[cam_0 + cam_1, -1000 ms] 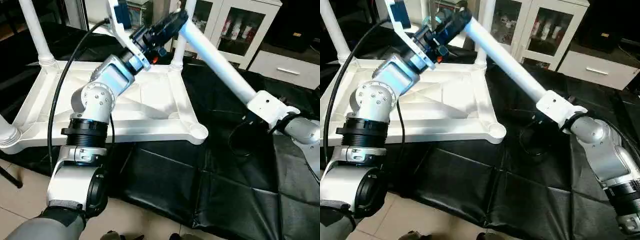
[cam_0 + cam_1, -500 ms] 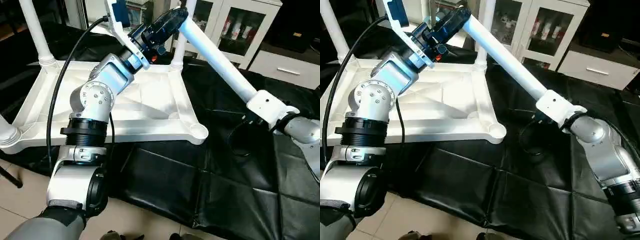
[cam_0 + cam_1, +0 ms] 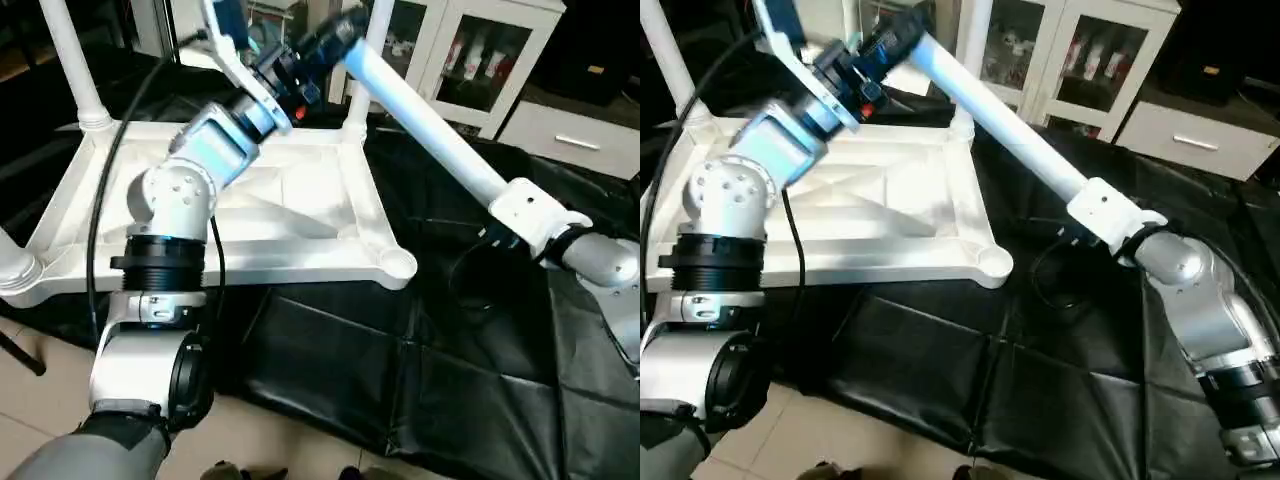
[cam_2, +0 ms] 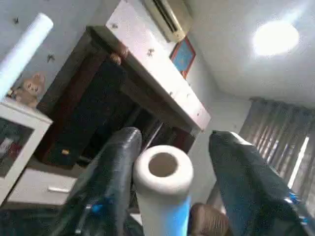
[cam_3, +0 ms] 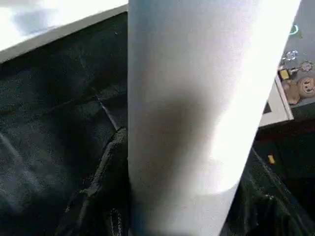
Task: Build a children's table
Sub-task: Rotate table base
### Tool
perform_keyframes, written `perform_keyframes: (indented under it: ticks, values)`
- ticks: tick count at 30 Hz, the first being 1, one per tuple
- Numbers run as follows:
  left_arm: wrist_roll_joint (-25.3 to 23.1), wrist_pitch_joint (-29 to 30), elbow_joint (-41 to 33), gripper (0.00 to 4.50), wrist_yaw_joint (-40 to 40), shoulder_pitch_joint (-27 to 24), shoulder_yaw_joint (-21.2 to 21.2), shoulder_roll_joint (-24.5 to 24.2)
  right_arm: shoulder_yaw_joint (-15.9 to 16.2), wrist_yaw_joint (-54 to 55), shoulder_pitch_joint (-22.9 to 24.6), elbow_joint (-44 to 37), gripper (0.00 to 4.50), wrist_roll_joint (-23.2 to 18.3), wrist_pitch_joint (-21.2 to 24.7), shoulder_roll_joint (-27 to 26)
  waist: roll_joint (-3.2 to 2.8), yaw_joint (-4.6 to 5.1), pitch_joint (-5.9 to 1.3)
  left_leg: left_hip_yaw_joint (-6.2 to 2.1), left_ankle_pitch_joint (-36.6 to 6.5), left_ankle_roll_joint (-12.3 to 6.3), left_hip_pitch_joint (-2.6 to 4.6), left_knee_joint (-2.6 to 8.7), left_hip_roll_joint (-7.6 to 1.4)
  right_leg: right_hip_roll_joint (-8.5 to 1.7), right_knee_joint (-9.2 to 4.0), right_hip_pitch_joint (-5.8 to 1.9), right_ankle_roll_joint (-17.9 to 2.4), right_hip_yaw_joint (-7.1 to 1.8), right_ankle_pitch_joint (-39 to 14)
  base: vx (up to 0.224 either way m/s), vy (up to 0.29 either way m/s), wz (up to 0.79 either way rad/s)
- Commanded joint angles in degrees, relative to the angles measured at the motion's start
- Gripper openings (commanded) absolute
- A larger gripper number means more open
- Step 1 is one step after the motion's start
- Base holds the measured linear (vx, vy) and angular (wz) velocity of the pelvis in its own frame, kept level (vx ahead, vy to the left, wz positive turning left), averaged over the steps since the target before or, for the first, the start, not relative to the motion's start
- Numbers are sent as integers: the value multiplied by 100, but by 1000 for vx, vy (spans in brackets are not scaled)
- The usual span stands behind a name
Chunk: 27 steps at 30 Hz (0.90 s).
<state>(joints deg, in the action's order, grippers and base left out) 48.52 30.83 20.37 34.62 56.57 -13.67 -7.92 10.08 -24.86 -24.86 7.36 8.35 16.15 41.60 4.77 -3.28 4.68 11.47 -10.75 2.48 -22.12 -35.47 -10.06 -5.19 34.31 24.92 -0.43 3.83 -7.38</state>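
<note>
- Since a second ago the left gripper (image 4: 170,167) has let its fingers spread. They were snug around the top of the loose leg (image 3: 425,135); now there's daylight on one side of the tube's open end, seen from the left wrist.
- The leg's upper end has also swung a touch further toward the far left. The right gripper (image 3: 500,237) holds the lower, fatter end over the black mat (image 3: 420,380), jaws part-closed around the tube as far as I can tell.
- The tabletop (image 3: 300,215) lies ribs-up on the left. Legs already stand in the far sockets, one far left (image 3: 70,60) and one far right (image 3: 368,50), plus a stub of one near left (image 3: 10,262).
- The empty socket (image 3: 398,263) is the near right one, and that's presumably where this leg goes.
- Risk: with the left hand slack, the long tube is basically held at one end only. It could droop or twist in the right jaws.
- If it swings, it might whack the standing far-right leg or miss the socket entirely.
</note>
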Motion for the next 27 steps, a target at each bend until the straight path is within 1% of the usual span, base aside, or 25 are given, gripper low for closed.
perform_keyframes:
  ticks: [1, 2, 3, 4, 5, 6, 7, 9, 10, 11, 12, 13, 14, 15, 16, 17, 18, 19, 20, 21, 22, 23, 24, 25, 27]
  values:
    - [130, -138, -124, 294, -48, 278, -133, 55, -244, -79, -66, 103, 185, -127, 129, -9, -23, -15, -503, -112, -1015, -254, 123, 367, -258, -270, -321, -405, -1318, -222, -1256, 0, 0, 0]
    - [130, -138, -124, 294, -48, 278, -133, 55, -244, -79, -66, 103, 185, -127, 129, -9, -24, -16, -505, -114, -1056, -227, 130, 363, -261, -274, -330, -403, -1303, -221, -1308, 0, 0, 0]
    - [153, -394, -72, 310, -118, 393, -335, 120, -280, -98, -72, 167, 185, -145, 134, -31, -24, -16, -502, -116, -1070, -214, 129, 366, -261, -269, -330, -403, -1291, -220, -1331, 0, 0, 0]
    - [126, -592, 6, 319, -193, 474, -446, 132, -289, -98, -74, 186, 185, -149, 127, -36, -10, -26, -529, -120, -1084, -193, 134, 355, -263, -280, -330, -414, -1276, -215, -1356, 0, 0, 0]
    - [185, -738, 90, 322, -250, 563, -593, 132, -334, -92, -71, 201, 185, -194, 147, -67, -1, -29, -524, -124, -1080, -179, 122, 357, -264, -280, -329, -415, -1247, -213, -1368, 0, 0, 0]
    - [321, -782, 163, 322, -287, 642, -748, 123, -377, -88, -66, 216, 185, -238, 168, -92, -12, -31, -519, -115, -1139, -168, 126, 349, -244, -279, -337, -408, -1223, -210, -1442, 0, 0, 0]
    - [355, -896, 235, 322, -339, 707, -865, 89, -432, -76, -57, 245, 185, -282, 178, -107, -2, -33, -516, -117, -1168, -157, 114, 348, -240, -278, -346, -413, -1189, -208, -1500, 0, 0, 0]
    - [298, -1118, 309, 322, -415, 768, -973, 56, -522, -60, -45, 281, 185, -359, 206, -130, -8, -35, -516, -122, -1196, -149, 122, 352, -241, -274, -354, -403, -1139, -203, -1565, 0, 0, 0]
    - [259, -1308, 428, 322, -563, 827, -1085, 32, -760, -53, -74, 304, 185, -627, 397, -245, -8, -30, -514, -127, -1203, -140, 112, 356, -241, -267, -354, -413, -1102, -202, -1592, 0, 0, 0]
    - [246, -1431, 506, 322, -677, 867, -1172, 21, -957, -58, -91, 309, 185, -829, 556, -342, -5, -29, -518, -112, -1204, -161, 122, 350, -233, -264, -365, -399, -1094, -206, -1582, 0, 0, 0]
    - [49, -1567, 667, 322, -840, 861, -1172, -76, -1435, 13, -243, 342, 185, -1324, 967, -586, -20, -39, -519, -122, -1178, -185, 126, 350, -234, -258, -356, -395, -1100, -198, -1529, 0, 0, 0]
    - [-328, -1622, 817, 322, -945, 782, -1008, -221, -1795, 5, -384, 362, 184, -1737, 1300, -741, -27, -22, -525, -115, -1191, -222, 137, 352, -229, -242, -351, -379, -1118, -198, -1509, 0, 0, 0]
    - [-579, -1638, 864, 322, -943, 706, -845, -305, -1906, -92, -429, 351, 184, -1939, 1330, -784, -56, 1, -546, -142, -1170, -245, 126, 353, -243, -242, -325, -399, -1084, -186, -1483, 0, 0, 0]
    - [-1220, -1634, 909, 322, -847, 474, -347, -513, -2123, -374, -514, 266, 184, -2422, 1493, -860, -61, -10, -543, -139, -1156, -257, 151, 360, -260, -246, -349, -387, -1003, -190, -1501, 0, 0, 0]
    - [-1622, -1564, 852, 322, -677, 273, 76, -632, -2242, -625, -555, 148, 184, -2806, 1803, -892, -80, -9, -545, -151, -1103, -259, 161, 375, -278, -240, -334, -390, -990, -195, -1463, 0, 0, 0]
    - [-1841, -1445, 755, 322, -516, 93, 390, -685, -2364, -931, -584, 5, 184, -3274, 2232, -921, -93, -20, -537, -141, -1079, -278, 174, 380, -283, -243, -333, -388, -1017, -204, -1417, 0, 0, 0]
    - [-1841, -1445, 755, 322, -516, 93, 390, -685, -2364, -931, -584, 5, 184, -3274, 2232, -921, -112, -51, -549, -143, -937, -250, 164, 372, -294, -267, -295, -391, -1121, -212, -1226, 0, 0, 0]
    - [-1835, -1232, 559, 322, -295, -134, 619, -656, -2503, -1445, -577, -224, 184, -4055, 2886, -917, -131, -62, -570, -137, -857, -222, 176, 364, -293, -271, -280, -386, -1187, -211, -1092, 0, 0, 0]
    - [-1813, -1167, 499, 322, -231, -199, 672, -640, -2544, -1607, -573, -293, 184, -4298, 3081, -913, -126, -109, -580, -135, -747, -319, 180, 361, -300, -286, -245, -425, -1400, -214, -804, 0, 0, 0]
    - [-1655, -1003, 317, 322, -46, -352, 754, -596, -2618, -2071, -483, -417, 184, -4872, 3407, -855, -172, -112, -572, -129, -751, -353, 170, 358, -292, -275, -232, -423, -1477, -217, -720, 0, 0, 0]
    - [-1555, -856, 111, 322, 152, -520, 914, -577, -2682, -2517, -362, -475, 184, -5333, 3665, -762, -170, -143, -552, -124, -839, -367, 164, 362, -307, -293, -257, -409, -1550, -213, -725, 0, 0, 0]
    - [-1505, -769, -16, 322, 277, -626, 1026, -571, -2726, -2788, -280, -500, 184, -5596, 3812, -702, -155, -171, -564, -126, -878, -352, 175, 362, -315, -308, -266, -423, -1568, -209, -751, 0, 0, 0]
    - [-1452, -695, -182, 322, 480, -780, 1228, -567, -2898, -3054, -264, -430, 184, -5900, 4114, -668, -116, -225, -548, -121, -938, -295, 168, 366, -318, -320, -263, -415, -1608, -211, -873, 0, 0, 0]
    - [-1386, -605, -321, 322, 628, -896, 1375, -578, -3077, -3202, -306, -344, 184, -6103, 4370, -671, -92, -221, -540, -124, -964, -263, 158, 371, -317, -317, -270, -411, -1594, -209, -964, 0, 0, 0]
    - [-1346, -508, -494, 322, 768, -1003, 1480, -610, -3391, -3104, -474, -161, 184, -6426, 4664, -756, -80, -228, -517, -127, -1126, -71, 168, 377, -298, -337, -332, -385, -1405, -201, -1549, 0, 0, 0]
